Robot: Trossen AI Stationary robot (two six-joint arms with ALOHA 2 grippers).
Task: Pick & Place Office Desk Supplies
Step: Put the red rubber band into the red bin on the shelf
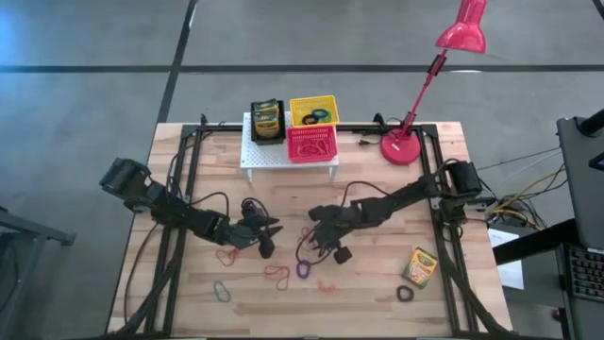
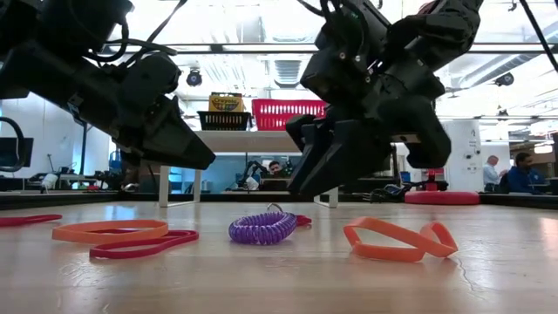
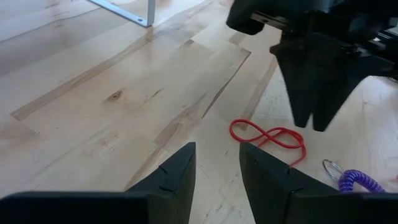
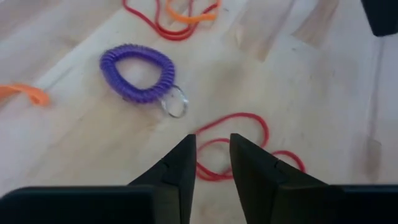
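My right gripper (image 4: 211, 155) is narrowly open and hovers with its fingertips pointing down over a thin red elastic loop (image 4: 239, 146) lying flat on the table mid-way between the arms. My left gripper (image 3: 216, 168) is also narrowly open, a short way to the left, and faces the same red loop (image 3: 268, 138) and my right gripper (image 3: 314, 81). A purple coil loop (image 4: 138, 73) with a metal ring lies just nearer. Orange loops (image 2: 109, 230) (image 2: 392, 240) rest flat near the front. A crayon box (image 1: 419, 267) lies at the right. Neither gripper holds anything.
At the far edge a white rack (image 1: 283, 159) carries a pink-red basket (image 1: 310, 143), a yellow basket (image 1: 313, 110) and a black basket with a crayon box (image 1: 267, 121). A red lamp (image 1: 404, 146) stands beside it. A grey loop (image 1: 221, 291) and a black loop (image 1: 405, 294) lie near the front.
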